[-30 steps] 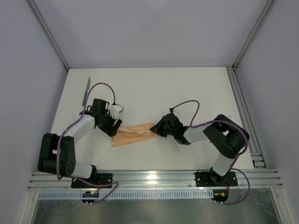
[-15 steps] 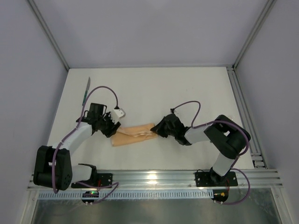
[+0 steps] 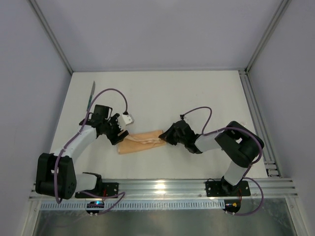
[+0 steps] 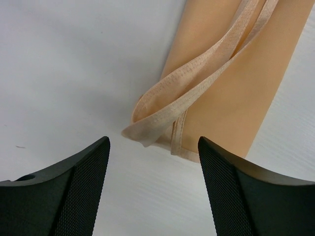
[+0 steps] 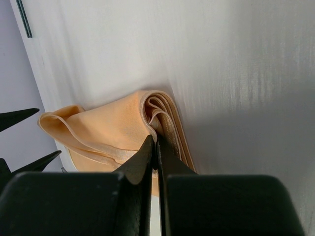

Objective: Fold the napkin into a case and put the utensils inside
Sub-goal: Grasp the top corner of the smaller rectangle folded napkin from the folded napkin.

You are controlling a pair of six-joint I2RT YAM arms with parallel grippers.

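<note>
The napkin (image 3: 140, 141) lies folded into a narrow strip on the table (image 3: 197, 93), near the front and a little left of the middle, between the two arms. From above we see the left gripper (image 3: 119, 136) at its left end and the right gripper (image 3: 165, 137) at its right end. One teal-handled utensil (image 3: 90, 95) lies well apart by the far-left edge, and we find no second utensil in any view. We judge the folding largely done but the pouch unfinished. Nothing is inside it yet, so loading the utensils is left.

The left wrist view adds what the overhead cannot. This gripper's fingers are spread wide with nothing between them, poised at the strip's end, where a loose hemmed layer curls up off the layers below.

The right wrist view shows the other end. The right gripper's fingers are pressed together on the stacked cloth edges, pinching the fold. Here too we can make out several layers, and the left fingertips (image 5: 12, 119) show at the picture's left edge.
</note>
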